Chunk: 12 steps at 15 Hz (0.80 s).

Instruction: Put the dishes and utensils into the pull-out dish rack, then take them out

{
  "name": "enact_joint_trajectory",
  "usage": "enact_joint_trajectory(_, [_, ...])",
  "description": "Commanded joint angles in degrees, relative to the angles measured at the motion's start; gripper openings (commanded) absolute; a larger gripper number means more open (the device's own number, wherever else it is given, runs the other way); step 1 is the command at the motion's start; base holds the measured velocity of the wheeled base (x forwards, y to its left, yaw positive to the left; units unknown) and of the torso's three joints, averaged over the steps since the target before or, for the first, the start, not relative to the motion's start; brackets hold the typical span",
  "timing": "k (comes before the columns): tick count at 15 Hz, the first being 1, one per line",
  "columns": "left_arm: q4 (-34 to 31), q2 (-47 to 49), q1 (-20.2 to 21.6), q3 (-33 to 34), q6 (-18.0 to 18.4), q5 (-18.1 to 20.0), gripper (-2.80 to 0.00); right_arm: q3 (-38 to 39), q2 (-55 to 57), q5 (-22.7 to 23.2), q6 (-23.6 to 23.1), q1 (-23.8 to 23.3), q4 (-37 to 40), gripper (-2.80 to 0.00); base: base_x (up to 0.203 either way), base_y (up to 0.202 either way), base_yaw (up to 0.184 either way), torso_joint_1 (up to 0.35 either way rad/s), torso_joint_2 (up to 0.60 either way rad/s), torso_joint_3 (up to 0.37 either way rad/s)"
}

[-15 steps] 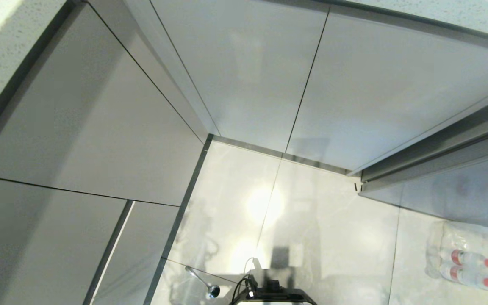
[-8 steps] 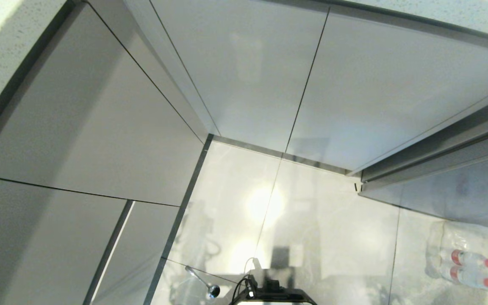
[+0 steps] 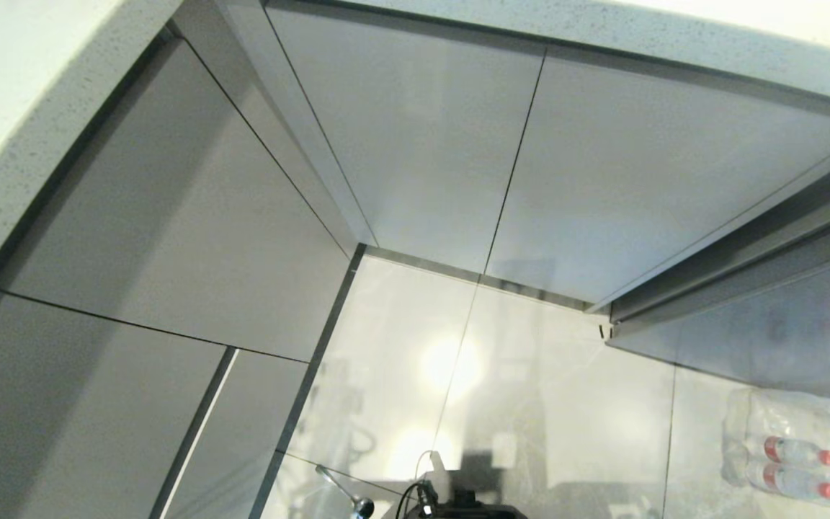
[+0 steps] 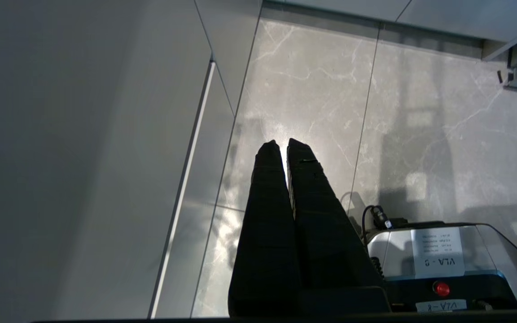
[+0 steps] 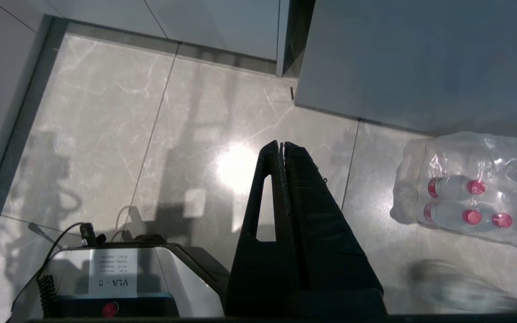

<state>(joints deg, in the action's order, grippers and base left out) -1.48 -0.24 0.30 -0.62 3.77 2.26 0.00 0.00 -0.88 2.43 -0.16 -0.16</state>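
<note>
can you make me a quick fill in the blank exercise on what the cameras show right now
1. The left gripper hangs over the glossy floor with its fingers ____.
2. The wrapped pack of bottles lies on the floor, and the bottle caps are ____ in colour.
3. The right gripper holds ____.
4. The cabinet fronts in the head view are all ____, with no dish rack pulled out.

Missing words: shut; red; nothing; closed

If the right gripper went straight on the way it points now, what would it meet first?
Most likely the grey cabinet fronts: the shut right gripper points almost level over the floor, beside the wrapped bottle pack.
</note>
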Motion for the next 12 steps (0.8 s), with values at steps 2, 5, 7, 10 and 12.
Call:
enact_joint_trajectory(2, [0.0, 0.2, 0.0, 0.0, 0.0, 0.0, -2.8, 0.0, 0.1, 0.0, 0.0, 0.1, 0.0, -2.8, 0.0, 0.0, 0.0, 0.0, 0.0, 0.2])
enact_joint_trajectory(5, [0.0, 0.2, 0.0, 0.0, 0.0, 0.0, -2.8, 0.0, 0.1, 0.0, 0.0, 0.1, 0.0, -2.8, 0.0, 0.0, 0.0, 0.0, 0.0, 0.207])
enact_joint_trajectory(7, [0.0, 0.2, 0.0, 0.0, 0.0, 0.0, -2.8, 0.0, 0.1, 0.0, 0.0, 0.0, 0.0, -2.8, 0.0, 0.0, 0.0, -0.002, 0.0, 0.201])
enact_joint_trajectory(10, [0.0, 0.2, 0.0, 0.0, 0.0, 0.0, -2.8, 0.0, 0.1, 0.0, 0.0, 0.0, 0.0, -2.8, 0.0, 0.0, 0.0, 0.002, 0.0, 0.202])
enact_joint_trajectory(12, [0.0, 0.2, 0.0, 0.0, 0.0, 0.0, -2.8, 0.0, 0.1, 0.0, 0.0, 0.0, 0.0, -2.8, 0.0, 0.0, 0.0, 0.003, 0.0, 0.196])
